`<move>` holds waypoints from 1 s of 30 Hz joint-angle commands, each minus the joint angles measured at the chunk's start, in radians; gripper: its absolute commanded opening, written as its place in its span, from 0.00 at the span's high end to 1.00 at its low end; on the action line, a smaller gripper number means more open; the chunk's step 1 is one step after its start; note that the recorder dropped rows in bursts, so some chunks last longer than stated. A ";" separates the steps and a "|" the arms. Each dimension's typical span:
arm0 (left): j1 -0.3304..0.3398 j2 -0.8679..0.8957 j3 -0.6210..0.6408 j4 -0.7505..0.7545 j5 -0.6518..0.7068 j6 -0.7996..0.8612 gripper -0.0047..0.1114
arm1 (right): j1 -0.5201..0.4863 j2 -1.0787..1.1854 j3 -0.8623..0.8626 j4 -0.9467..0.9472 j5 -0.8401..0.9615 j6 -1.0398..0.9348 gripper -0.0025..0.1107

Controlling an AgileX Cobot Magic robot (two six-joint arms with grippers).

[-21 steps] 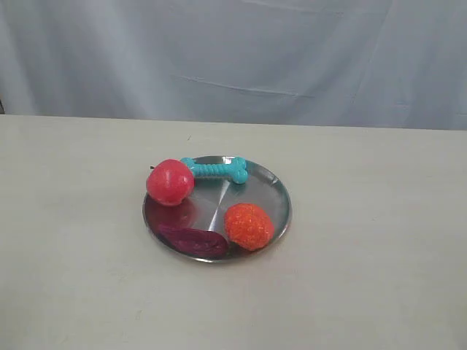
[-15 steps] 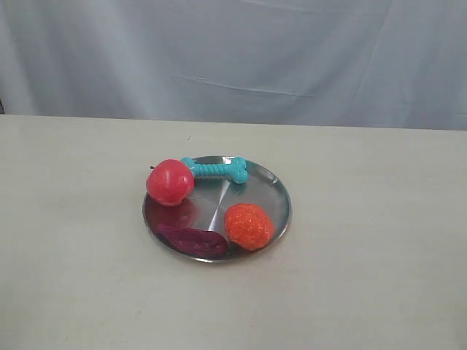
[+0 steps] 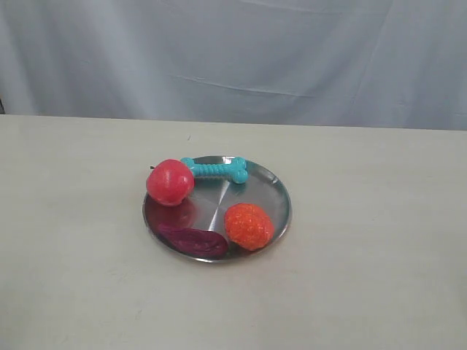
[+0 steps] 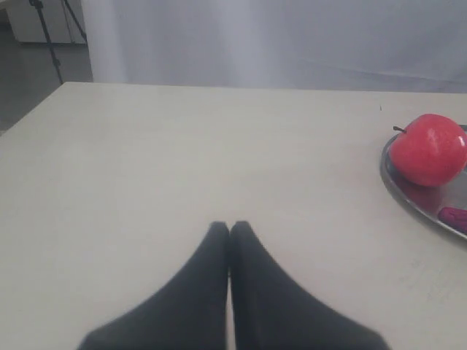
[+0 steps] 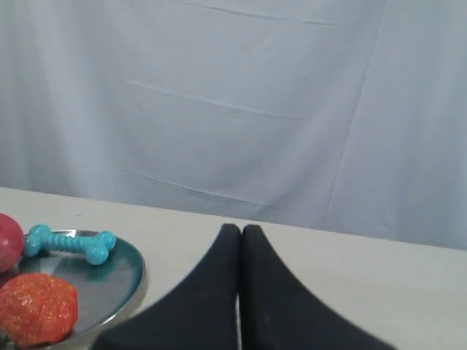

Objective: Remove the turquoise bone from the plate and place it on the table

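Nothing moved, turquoise bone (image 3: pixel 215 169) — ribbed, knob-ended — on plate (image 3: pixel 282 194)

The apple (image 3: pixel 170 181) partly hides the turquoise bone (image 3: pixel 217 169) (its left knob).

Shiny metal plate (image 3: pixel 281 197) (ribbed rubbery bone (image 3: pixel 216 169)).

We take this for a lab or recording set-up: a bare beige table (image 3: pixel 379 292), a pale grey cloth backdrop (image 3: pixel 233 58) hung along its twelve o'clock edge, and tripod legs (image 4: pixel 42 25) standing on a grey floor (image 4: pixel 29 95) past one table corner.
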 commanded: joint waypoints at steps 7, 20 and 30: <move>-0.008 -0.001 0.003 -0.001 -0.005 -0.004 0.96 | 0.005 -0.005 0.004 -0.053 -0.438 -0.247 0.98; -0.008 -0.001 0.003 -0.001 -0.005 -0.004 0.96 | 0.005 -0.005 0.004 -0.053 -1.242 0.229 0.98; -0.008 -0.001 0.003 -0.001 -0.005 -0.004 0.96 | 0.005 0.216 -0.400 0.035 -0.156 0.607 0.98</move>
